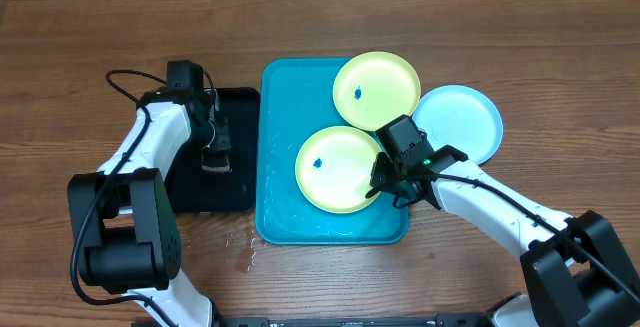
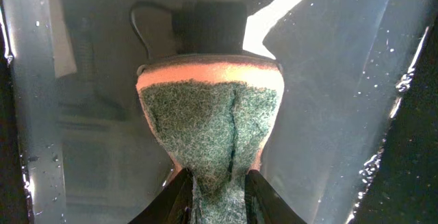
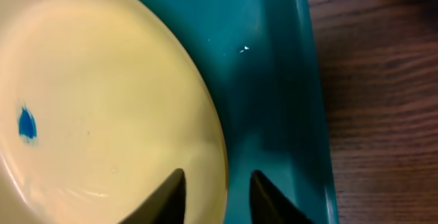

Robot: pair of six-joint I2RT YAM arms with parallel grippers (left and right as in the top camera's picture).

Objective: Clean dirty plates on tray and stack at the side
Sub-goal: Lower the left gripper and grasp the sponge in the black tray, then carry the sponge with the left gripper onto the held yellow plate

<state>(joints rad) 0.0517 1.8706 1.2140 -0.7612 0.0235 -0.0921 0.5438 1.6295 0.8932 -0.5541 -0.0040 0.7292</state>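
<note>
The right claw [image 3: 217,177] stood released, straddling the right rim of the near yellow-green plate [image 1: 335,172] in the turquoise tray [image 1: 280,107], while the left claw [image 2: 217,183] clenched a green sponge [image 2: 209,114] over the black tray [image 1: 240,167]. The second yellow-green plate [image 1: 375,87] sat at the tray's far right corner, the cyan plate [image 1: 465,122] beside it on the bench [image 1: 100,27].
</note>
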